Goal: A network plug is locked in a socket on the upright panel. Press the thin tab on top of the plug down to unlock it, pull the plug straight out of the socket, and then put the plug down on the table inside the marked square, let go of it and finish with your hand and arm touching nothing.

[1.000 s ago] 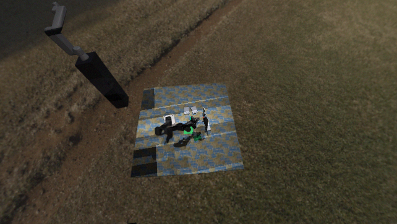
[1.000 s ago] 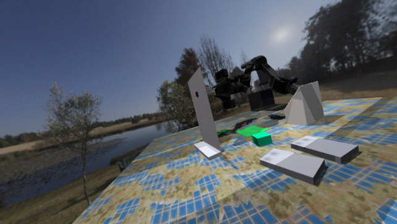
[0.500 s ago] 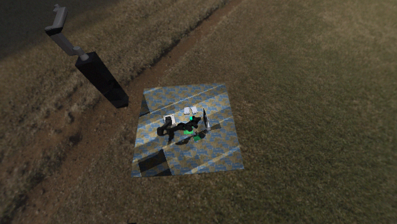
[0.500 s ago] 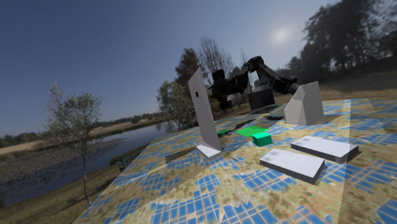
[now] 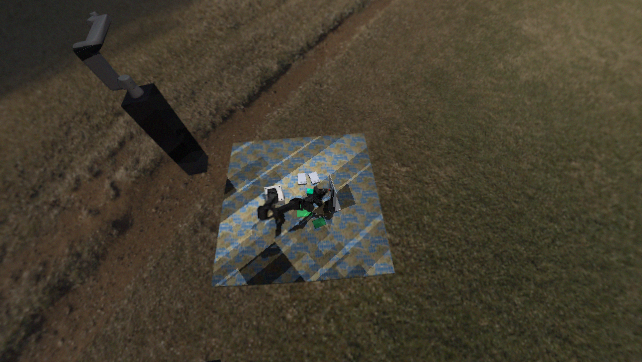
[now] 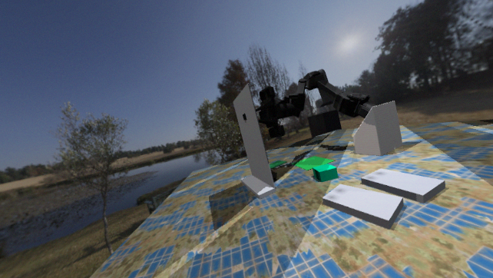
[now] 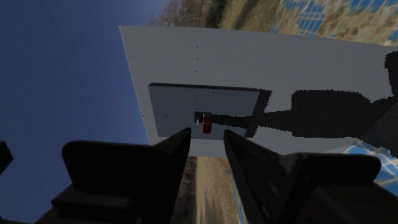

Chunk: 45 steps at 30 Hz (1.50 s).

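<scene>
In the exterior view, the upright panel [image 5: 334, 194] [image 6: 253, 142] [image 7: 250, 60] stands on the worktop [image 5: 345, 250] [image 6: 230, 246] left of centre, two slabs [image 5: 307, 178] [image 6: 384, 195] lie lower right, and a wedge-shaped block [image 6: 380, 130] stands behind them.

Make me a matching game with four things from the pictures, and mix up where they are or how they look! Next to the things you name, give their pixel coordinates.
Things:
1. Upright panel [image 6: 254, 142] [image 7: 280, 55]
2. Green box [image 6: 325, 173]
3. Gripper [image 7: 207, 133]
4. Two flat slabs

Clues:
A. Black, in front of the panel, fingers apart
B. Pale grey tops, lying side by side
C. Standing up, with a small dark hole
D. Small block on the patterned table

Pairs: 1-C, 2-D, 3-A, 4-B
</scene>
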### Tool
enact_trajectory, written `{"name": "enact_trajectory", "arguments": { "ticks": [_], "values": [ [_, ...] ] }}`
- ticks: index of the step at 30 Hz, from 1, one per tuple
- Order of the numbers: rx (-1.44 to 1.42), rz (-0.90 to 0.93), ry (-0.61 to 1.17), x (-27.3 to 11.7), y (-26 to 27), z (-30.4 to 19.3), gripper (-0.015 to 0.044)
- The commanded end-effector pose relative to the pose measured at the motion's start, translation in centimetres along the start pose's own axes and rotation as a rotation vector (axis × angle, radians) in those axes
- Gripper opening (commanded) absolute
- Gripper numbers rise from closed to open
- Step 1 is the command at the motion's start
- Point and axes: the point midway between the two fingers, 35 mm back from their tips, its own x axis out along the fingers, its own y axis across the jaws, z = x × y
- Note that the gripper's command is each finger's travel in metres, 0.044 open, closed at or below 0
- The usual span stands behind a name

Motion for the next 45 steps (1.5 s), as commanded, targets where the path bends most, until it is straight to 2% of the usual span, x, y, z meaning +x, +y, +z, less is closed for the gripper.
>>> {"name": "enact_trajectory", "arguments": {
  "ticks": [1, 13, 36, 45],
  "values": [
    [0.0, 0.004, -0.005, 0.6, 0.2, 0.3, 0.0156],
    [0.0, 0.005, -0.006, 1.9, 0.1, 0.5, 0.0156],
    [0.0, 0.005, -0.006, 1.9, 0.1, 0.5, 0.0003],
    [0.0, 0.005, -0.006, 1.7, 0.1, 0.4, 0.0]
  ]
}}
